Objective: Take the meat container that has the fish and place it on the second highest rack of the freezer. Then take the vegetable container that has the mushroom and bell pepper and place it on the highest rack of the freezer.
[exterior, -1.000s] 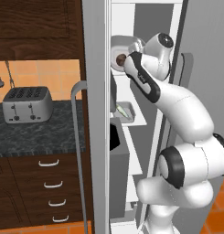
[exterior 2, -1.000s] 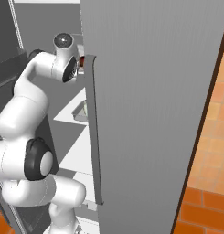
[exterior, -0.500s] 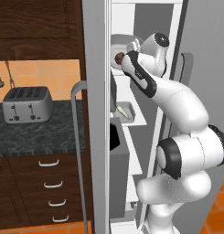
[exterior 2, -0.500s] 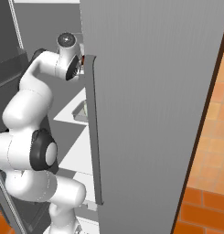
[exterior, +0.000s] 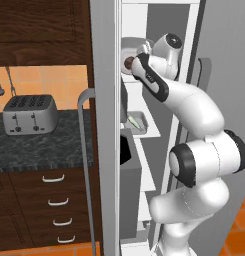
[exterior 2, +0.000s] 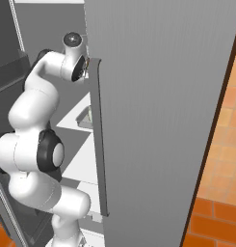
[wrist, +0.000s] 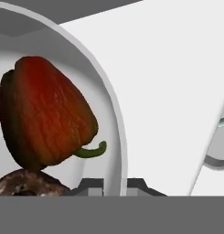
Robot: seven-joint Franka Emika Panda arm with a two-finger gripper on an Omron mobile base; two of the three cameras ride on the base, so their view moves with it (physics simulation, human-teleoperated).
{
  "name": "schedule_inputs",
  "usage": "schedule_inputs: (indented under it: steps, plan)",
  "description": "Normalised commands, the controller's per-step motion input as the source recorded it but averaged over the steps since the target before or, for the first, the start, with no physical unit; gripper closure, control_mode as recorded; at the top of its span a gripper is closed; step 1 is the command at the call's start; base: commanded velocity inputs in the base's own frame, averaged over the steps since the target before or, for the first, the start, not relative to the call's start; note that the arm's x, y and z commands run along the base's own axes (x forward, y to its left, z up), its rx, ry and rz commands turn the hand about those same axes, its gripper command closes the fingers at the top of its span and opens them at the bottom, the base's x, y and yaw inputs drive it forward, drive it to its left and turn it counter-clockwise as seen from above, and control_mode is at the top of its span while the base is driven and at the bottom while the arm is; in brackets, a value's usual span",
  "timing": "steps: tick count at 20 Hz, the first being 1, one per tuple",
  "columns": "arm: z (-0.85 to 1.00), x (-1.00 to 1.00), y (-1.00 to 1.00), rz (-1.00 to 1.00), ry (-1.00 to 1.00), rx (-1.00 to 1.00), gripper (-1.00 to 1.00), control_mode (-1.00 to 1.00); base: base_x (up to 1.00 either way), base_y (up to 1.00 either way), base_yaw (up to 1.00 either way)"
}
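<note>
End effector (wrist: pixel 114 185) is pinched on the thick rim of the vegetable container (wrist: pixel 114 132), up at the highest rack (exterior: pixel 133 80) of the freezer (exterior 2: pixel 153 96). Bell pepper (wrist: pixel 45 114) and mushroom (wrist: pixel 26 186) sit inside, touching. Meat container (exterior: pixel 137 122) with fish (exterior: pixel 132 120) is already on the rack below. Risks: a one-sided rim grip can let the container tilt and spill the contents; letting go before it sits flat on the rack could drop it; the arm could clip the freezer wall.

Dark wood cabinets (exterior: pixel 39 20), speckled counter (exterior: pixel 39 147) with toaster (exterior: pixel 30 114), orange floor (exterior 2: pixel 216 159).
</note>
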Motion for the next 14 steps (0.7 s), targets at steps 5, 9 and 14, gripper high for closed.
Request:
schedule_inputs:
  steps: [5, 9, 14]
  plan:
    - [0.0, 0.0, 0.0, 0.0, 0.0, 0.0, 1.0, -1.0, 0.0, 0.0, 0.0]
    - [0.0, 0.0, 0.0, 0.0, 0.0, 0.0, -1.0, -1.0, 0.0, 0.0, 0.0]
    - [0.0, 0.0, 0.0, 0.0, 0.0, 0.0, -1.0, -1.0, 0.0, 0.0, 0.0]
